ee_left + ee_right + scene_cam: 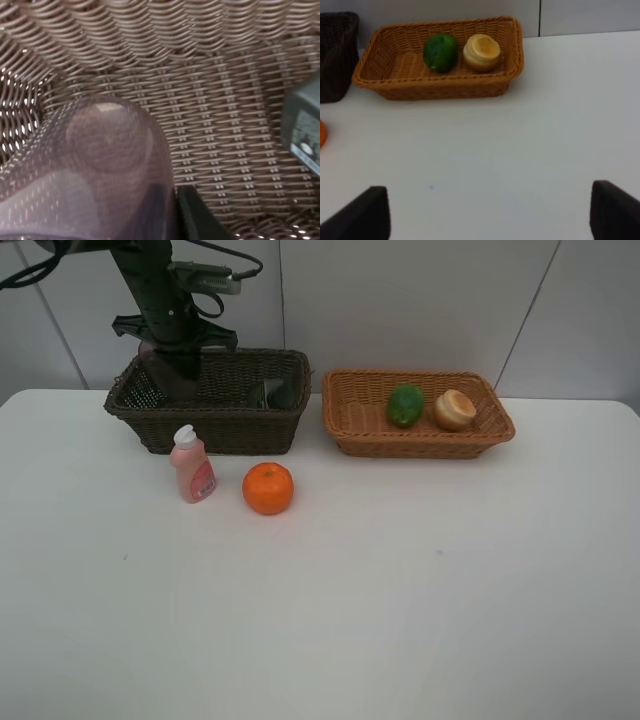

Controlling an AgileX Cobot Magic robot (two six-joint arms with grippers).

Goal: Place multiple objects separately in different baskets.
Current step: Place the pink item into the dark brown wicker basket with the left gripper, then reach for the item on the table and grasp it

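Note:
My left gripper (176, 372) reaches down into the dark brown basket (215, 430), shut on the wall of the translucent purple cup (100, 165). One dark finger (192, 216) shows beside the cup. A dark green square bottle (270, 393) lies in the same basket, to the right of the gripper. The light orange-tan basket (420, 445) holds a green lime-like fruit (405, 404) and a round tan bread-like thing (454, 409). The pink white-capped bottle (191, 465) and the orange (268, 488) stand on the table in front of the dark basket. My right gripper (490, 214) hangs open over bare table.
The white table (400, 590) stretches wide in front of both baskets. A grey panelled wall (420, 300) rises close behind the baskets. The two baskets stand side by side with a narrow gap between them.

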